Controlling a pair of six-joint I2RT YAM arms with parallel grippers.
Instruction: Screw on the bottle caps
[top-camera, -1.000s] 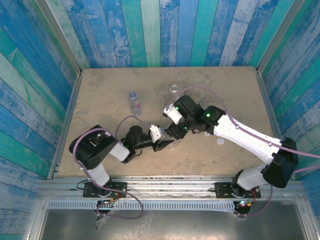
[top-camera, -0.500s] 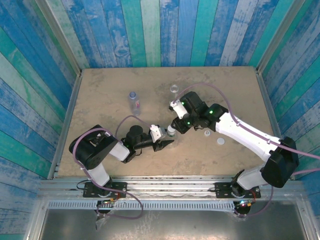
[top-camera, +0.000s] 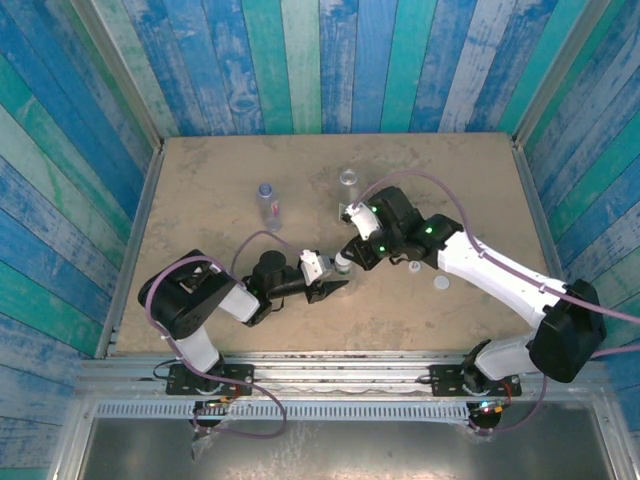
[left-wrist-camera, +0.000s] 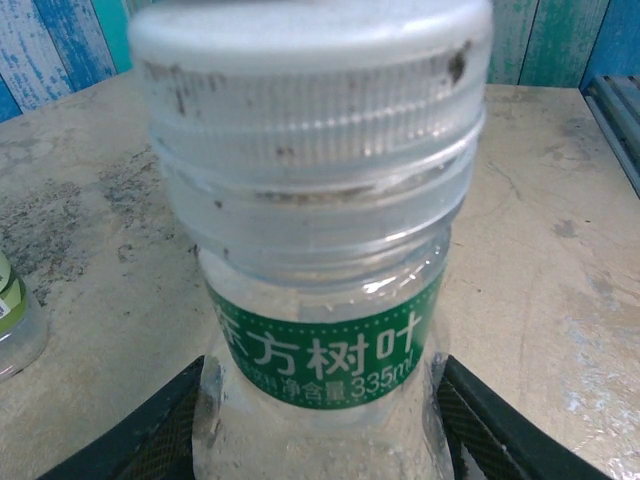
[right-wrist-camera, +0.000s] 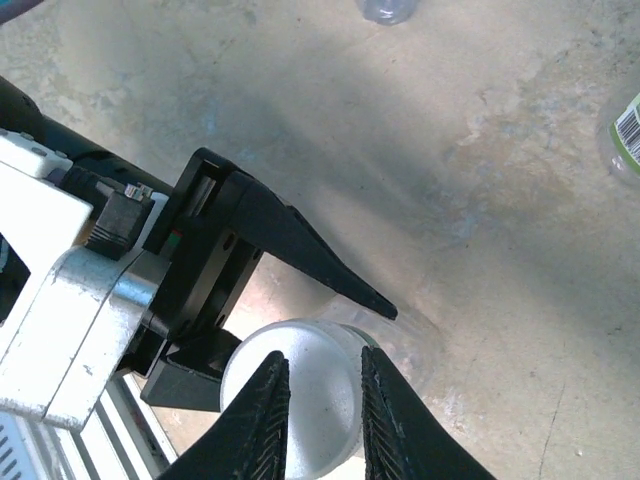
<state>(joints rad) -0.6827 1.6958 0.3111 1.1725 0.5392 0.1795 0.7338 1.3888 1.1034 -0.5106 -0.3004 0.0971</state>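
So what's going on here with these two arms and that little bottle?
The left end effector holds a green-label bottle upright. The right end effector is part open right over its white cap, apparently to twist it on; whether it truly grips the cap is hard to tell. Two more bottles wait farther back, and two loose caps lie to the right.

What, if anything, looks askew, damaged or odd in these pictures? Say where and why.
The white ribbed plastic screw cap on the clear plastic bottle with the green label carries dark specks and smudges, mostly on its left side and upper right rim, so it looks grimy. No spill or crack shows.
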